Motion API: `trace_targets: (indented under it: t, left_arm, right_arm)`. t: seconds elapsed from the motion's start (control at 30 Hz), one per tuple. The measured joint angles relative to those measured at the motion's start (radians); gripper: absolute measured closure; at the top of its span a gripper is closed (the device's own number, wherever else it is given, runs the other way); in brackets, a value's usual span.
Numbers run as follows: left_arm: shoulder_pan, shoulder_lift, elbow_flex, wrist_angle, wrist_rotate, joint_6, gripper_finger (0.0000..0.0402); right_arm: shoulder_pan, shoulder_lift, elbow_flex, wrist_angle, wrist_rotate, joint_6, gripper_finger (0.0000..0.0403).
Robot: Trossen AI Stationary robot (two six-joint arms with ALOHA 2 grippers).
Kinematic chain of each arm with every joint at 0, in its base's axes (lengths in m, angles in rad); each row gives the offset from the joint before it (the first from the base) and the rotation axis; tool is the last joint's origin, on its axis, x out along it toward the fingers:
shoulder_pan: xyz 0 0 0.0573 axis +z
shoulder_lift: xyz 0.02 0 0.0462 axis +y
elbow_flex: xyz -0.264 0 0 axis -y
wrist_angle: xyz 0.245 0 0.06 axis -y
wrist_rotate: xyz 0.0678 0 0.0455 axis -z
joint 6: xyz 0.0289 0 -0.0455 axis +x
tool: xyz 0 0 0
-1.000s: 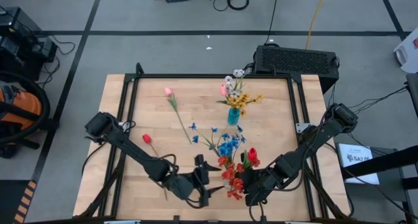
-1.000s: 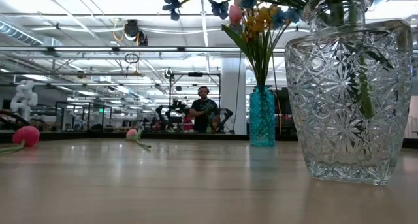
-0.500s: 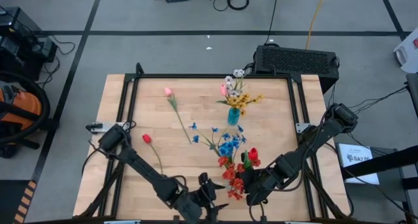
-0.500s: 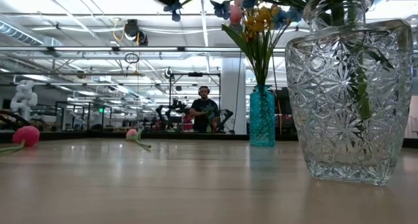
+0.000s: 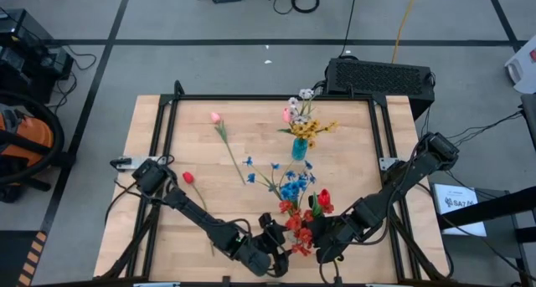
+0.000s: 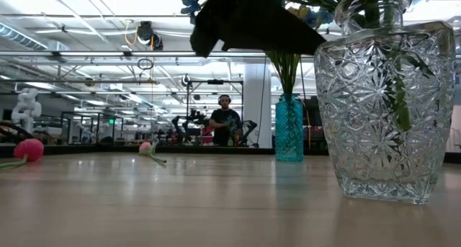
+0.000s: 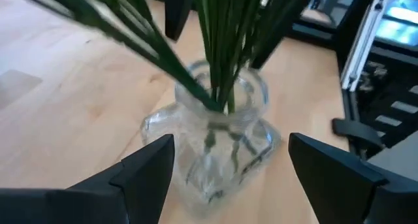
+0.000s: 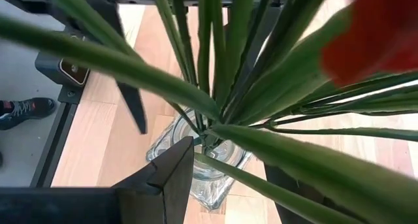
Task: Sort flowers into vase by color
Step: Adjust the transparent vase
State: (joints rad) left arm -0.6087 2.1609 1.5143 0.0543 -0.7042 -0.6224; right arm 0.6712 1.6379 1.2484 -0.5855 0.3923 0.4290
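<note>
The work surface is a light wooden table (image 5: 352, 161) bordered by a dark metal frame. A clear cut-glass vase (image 6: 385, 106) stands upright near the front edge and holds red and blue flowers. A slim teal vase (image 5: 299, 148) stands upright toward the rear centre with yellow, pink and white blooms. A pink tulip (image 5: 216, 118) lies flat at rear left. A red tulip (image 5: 188, 177) lies flat at the left, well apart from both vases.

Left tool (image 5: 275, 241) has swung in beside the clear vase (image 6: 385, 110) — jaws apart.
</note>
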Motion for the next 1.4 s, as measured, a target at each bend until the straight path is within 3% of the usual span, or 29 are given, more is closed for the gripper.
trace_targets:
  t: [0.6,1.1,1.4]
  left_arm:
    - [0.058,0.006,0.000,0.014,0.022,0.087,0.0101]
    - [0.065,0.005,0.000,-0.004,0.005,0.089,0.0229]
    - [0.065,0.004,0.000,-0.016,0.004,0.088,0.0229]
  right_arm:
    - [-0.002,0.000,0.000,0.005,0.002,0.003,0.0227]
    - [-0.002,0.000,0.000,0.005,0.002,0.004,0.0227]
    - [-0.002,0.000,0.000,0.001,0.000,0.034,0.0227]
